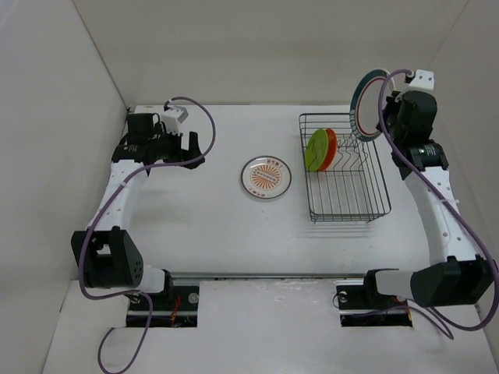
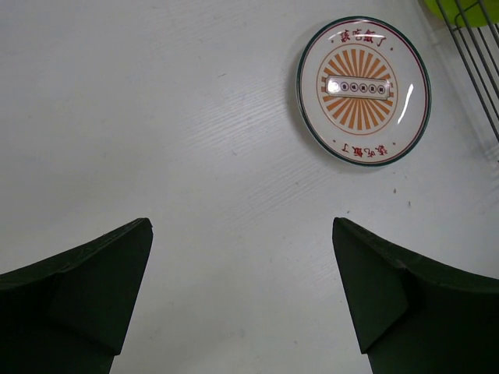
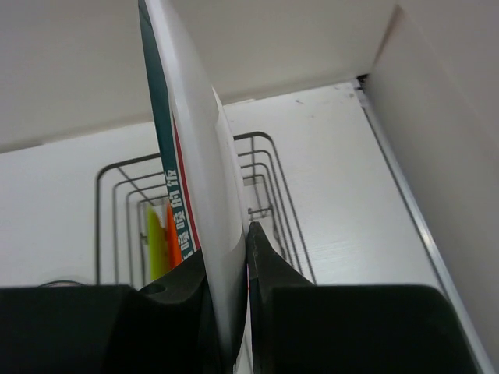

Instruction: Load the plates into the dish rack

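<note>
Right gripper (image 3: 234, 261) pinches the ringed plate (image 3: 187, 156) by its rim. The plate is held on edge, presumably to drop between prongs, above the far right corner of the dish rack (image 1: 347, 199) and not yet in it. Lime green plate (image 1: 315, 149) and orange plate (image 1: 332, 146) stand slotted side by side. Sunburst plate (image 2: 362, 89) lies flat on the table (image 1: 210, 210), left of the rack. Left gripper (image 2: 242, 234) hovers empty, fingers spread wide. The overhead view gives the layout; only the right wrist view shows the pinch. Target slot unclear.
</note>
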Controlling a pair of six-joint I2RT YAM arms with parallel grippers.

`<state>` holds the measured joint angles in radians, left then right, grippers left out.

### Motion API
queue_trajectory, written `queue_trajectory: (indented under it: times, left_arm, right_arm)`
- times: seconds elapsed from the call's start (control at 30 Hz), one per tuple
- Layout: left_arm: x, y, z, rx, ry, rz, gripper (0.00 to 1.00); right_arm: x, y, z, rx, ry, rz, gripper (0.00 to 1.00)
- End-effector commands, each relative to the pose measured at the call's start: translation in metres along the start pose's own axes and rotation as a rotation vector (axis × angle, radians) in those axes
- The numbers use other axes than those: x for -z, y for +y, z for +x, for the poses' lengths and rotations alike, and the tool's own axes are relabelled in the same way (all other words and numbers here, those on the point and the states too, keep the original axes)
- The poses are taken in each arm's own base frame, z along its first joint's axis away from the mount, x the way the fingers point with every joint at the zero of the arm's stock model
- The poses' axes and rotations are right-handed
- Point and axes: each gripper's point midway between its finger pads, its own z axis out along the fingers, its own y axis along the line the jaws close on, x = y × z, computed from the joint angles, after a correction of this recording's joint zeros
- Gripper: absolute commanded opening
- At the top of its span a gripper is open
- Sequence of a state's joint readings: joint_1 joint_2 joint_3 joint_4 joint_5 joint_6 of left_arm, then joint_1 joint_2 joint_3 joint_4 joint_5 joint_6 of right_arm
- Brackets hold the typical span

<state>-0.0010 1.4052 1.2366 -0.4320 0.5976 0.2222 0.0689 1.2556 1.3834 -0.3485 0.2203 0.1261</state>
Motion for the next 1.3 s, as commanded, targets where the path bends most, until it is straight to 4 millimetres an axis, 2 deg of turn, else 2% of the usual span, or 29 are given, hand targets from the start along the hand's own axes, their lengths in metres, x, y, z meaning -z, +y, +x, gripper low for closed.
queue_trajectory:
  times: [0.0, 0.13, 0.33, 0.67, 1.17, 1.23, 1.27]
  left_arm:
    - [0.007, 0.005, -0.012, -0.001, -0.051, -0.049, 1.00]
    - [0.008, 0.006, -0.012, -0.007, -0.059, -0.059, 1.00]
    - [0.008, 0.004, -0.009, -0.007, -0.060, -0.050, 1.00]
    - [0.012, 0.001, -0.013, -0.016, -0.075, -0.052, 1.00]
    - [0.014, -0.001, -0.011, -0.017, -0.076, -0.043, 1.00]
    - [0.014, -0.001, -0.011, -0.017, -0.076, -0.043, 1.00]
    - [0.014, -0.001, -0.011, -0.017, -0.076, -0.043, 1.00]
  right_arm:
    - [-0.013, -0.018, -0.002, 0.043, -0.022, 0.057, 0.00]
    - [-0.021, -0.017, 0.001, 0.040, -0.038, 0.055, 0.00]
    - [-0.046, -0.020, 0.028, 0.064, 0.025, 0.083, 0.00]
    - [-0.075, -0.021, 0.065, 0.086, 0.119, 0.103, 0.00]
    - [-0.090, -0.023, 0.093, 0.112, 0.191, 0.110, 0.00]
    - [-0.091, -0.023, 0.100, 0.117, 0.212, 0.112, 0.03]
    - [-0.095, -0.024, 0.111, 0.124, 0.241, 0.115, 0.05]
